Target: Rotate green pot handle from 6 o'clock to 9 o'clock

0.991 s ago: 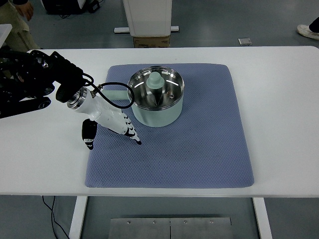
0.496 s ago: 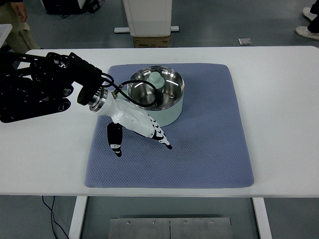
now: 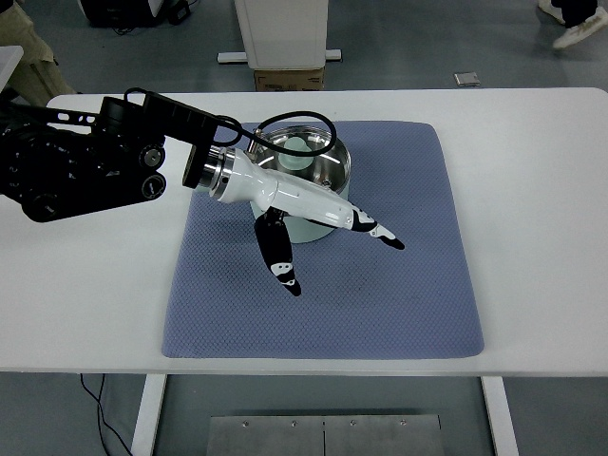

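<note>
The pale green pot (image 3: 328, 161) with a shiny steel inside stands at the upper middle of the blue mat (image 3: 408, 285). A green knob (image 3: 296, 145) shows within its rim. My left arm comes in from the left, and its white forearm lies across the pot's left and near side. My left hand (image 3: 342, 264) hovers just in front of the pot, fingers spread and holding nothing. The thumb (image 3: 278, 256) points down toward me and the other fingers (image 3: 375, 231) point right. The pot's handle is hidden under my wrist. The right arm is out of view.
The mat lies on a white table (image 3: 532, 190). A black cable (image 3: 285, 122) loops from my wrist over the pot's far rim. On the floor beyond the table stand a cardboard box (image 3: 289, 79) and a white column; a person's shoe (image 3: 575, 33) shows top right.
My left arm has swung right, carrying the hand from the mat's left edge to the front of the pot. The handle, seen pointing left a second ago, is now covered.
</note>
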Controlling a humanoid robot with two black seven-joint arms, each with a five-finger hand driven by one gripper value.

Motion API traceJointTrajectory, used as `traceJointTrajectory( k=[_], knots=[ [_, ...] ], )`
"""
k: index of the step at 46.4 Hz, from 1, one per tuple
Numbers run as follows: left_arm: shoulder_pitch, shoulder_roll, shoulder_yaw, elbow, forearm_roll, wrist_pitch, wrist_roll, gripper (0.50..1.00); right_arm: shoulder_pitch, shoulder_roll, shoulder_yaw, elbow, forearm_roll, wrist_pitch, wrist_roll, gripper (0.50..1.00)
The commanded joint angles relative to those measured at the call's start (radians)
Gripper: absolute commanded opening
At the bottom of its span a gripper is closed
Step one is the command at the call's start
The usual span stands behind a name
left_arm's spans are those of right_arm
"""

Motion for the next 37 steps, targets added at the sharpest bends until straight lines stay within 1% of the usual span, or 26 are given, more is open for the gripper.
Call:
traceJointTrajectory(
  k=[1, 12, 28, 37],
  knots=[
    [0.009, -0.009, -0.015, 0.002, -0.074, 0.003, 0.0, 1.0, 0.0, 0.0, 0.0, 0.0, 0.0, 0.0, 0.0, 1.0],
    [0.01, -0.007, -0.027, 0.016, -0.298, 0.009, 0.0, 1.0, 0.0, 0.0, 0.0, 0.0, 0.0, 0.0, 0.0, 1.0],
    [0.036, -0.004, -0.039, 0.098, -0.595, 0.0, 0.0, 1.0, 0.0, 0.0, 0.0, 0.0, 0.0, 0.0, 0.0, 1.0],
    [0.049, 0.002, -0.041, 0.133, -0.701, 0.003, 0.0, 1.0, 0.0, 0.0, 0.0, 0.0, 0.0, 0.0, 0.0, 1.0]
  ],
)
